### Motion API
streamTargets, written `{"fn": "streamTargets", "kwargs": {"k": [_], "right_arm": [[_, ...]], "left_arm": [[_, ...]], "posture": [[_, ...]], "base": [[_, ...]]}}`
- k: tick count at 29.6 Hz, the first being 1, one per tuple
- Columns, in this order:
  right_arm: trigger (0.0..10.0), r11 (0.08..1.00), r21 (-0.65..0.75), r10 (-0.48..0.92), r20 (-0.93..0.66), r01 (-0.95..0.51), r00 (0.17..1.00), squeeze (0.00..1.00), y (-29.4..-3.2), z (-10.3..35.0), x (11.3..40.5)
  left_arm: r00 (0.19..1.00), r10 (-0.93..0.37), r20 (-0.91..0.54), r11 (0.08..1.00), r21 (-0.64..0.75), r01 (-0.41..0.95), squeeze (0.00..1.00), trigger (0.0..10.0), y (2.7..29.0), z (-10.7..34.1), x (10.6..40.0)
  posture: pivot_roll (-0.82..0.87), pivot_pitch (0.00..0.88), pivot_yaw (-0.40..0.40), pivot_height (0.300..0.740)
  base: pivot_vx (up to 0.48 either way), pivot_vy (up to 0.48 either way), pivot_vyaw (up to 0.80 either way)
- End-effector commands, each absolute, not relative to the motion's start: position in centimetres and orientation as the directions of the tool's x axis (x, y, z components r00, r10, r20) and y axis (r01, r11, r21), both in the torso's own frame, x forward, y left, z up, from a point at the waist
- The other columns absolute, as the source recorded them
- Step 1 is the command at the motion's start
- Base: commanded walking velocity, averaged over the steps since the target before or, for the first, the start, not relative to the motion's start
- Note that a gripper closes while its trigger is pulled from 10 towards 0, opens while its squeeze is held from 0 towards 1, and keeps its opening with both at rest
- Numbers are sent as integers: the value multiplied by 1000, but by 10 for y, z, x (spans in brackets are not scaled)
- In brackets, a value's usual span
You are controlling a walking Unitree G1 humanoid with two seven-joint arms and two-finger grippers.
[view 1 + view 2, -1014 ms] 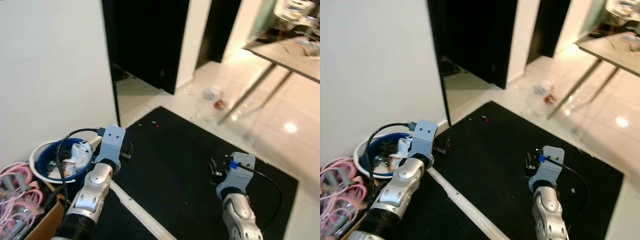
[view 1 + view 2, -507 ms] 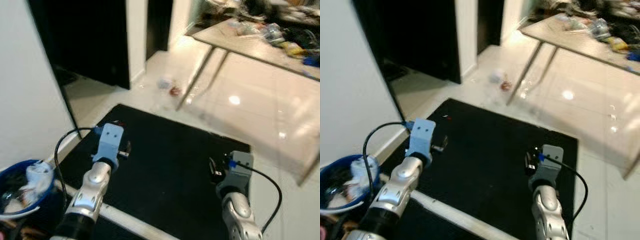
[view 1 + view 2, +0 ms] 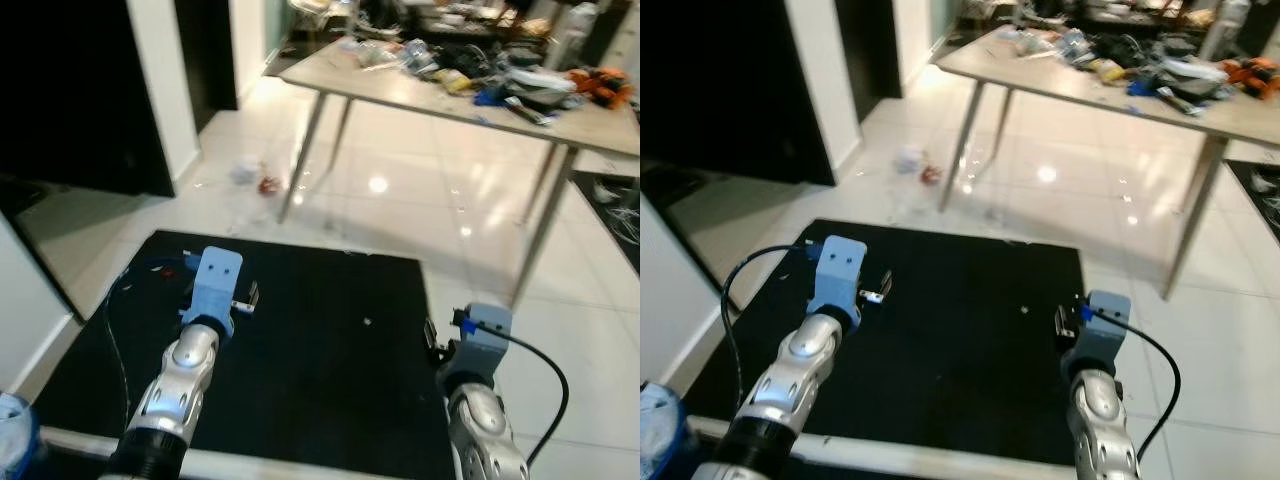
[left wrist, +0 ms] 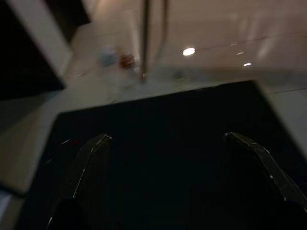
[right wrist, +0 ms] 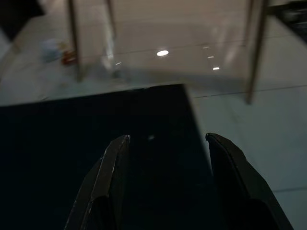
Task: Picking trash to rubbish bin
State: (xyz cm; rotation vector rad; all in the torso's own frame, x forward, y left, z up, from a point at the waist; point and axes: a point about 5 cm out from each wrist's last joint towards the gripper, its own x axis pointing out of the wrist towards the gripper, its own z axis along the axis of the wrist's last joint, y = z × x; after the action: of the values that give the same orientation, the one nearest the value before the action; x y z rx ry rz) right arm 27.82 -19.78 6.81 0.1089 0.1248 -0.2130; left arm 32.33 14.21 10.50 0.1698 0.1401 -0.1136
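Observation:
A crumpled clear plastic piece (image 3: 244, 174) and a small red scrap (image 3: 268, 185) lie on the glossy tile floor beside a table leg, beyond the far edge of the black mat (image 3: 310, 390). The wrist views also show the plastic piece (image 4: 109, 55) (image 5: 50, 49). A blue bin (image 3: 654, 440) with trash in it peeks in at the bottom left corner. My left gripper (image 4: 167, 137) hangs open over the mat, holding nothing. My right gripper (image 5: 168, 138) is open too, above the mat's right edge. Both are well short of the trash.
A long table (image 3: 450, 88) cluttered with several items stands on thin metal legs (image 3: 300, 160) across the tiles. A dark doorway (image 3: 70, 90) and white wall lie to the left. A small white speck (image 3: 366, 322) sits on the mat.
The whole view has swung to the right: the bin and wall slid to the left edge and the table came into view. Both arms keep the same pose, grippers still open.

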Motion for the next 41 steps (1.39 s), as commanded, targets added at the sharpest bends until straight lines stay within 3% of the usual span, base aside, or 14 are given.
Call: {"fn": "streamTargets", "kwargs": {"k": [1,3,20,36,41], "right_arm": [[10000,971,94,-204,-153,220,967,0,-199,66,278],[10000,971,94,-205,-155,221,966,0,-198,65,277],[10000,967,101,-217,-148,233,965,0,-200,66,274],[10000,980,104,-151,-146,167,978,0,-193,66,276],[10000,983,104,-135,-149,152,979,0,-190,65,277]], "left_arm": [[977,-119,-179,979,144,145,0,10000,139,99,319],[963,-163,-216,975,111,190,0,10000,135,94,314],[968,-160,-194,970,153,191,0,10000,138,95,312],[978,-133,-162,985,91,149,0,10000,141,99,315],[978,-133,-158,986,77,146,0,10000,141,100,314]], "posture": [[-70,82,-10,740],[-75,84,-10,740],[-79,92,-5,740],[-78,81,-7,740],[-81,71,-8,740]], "base": [[0,0,-800],[0,0,-800],[0,0,-788],[0,0,0],[336,0,0]]}}
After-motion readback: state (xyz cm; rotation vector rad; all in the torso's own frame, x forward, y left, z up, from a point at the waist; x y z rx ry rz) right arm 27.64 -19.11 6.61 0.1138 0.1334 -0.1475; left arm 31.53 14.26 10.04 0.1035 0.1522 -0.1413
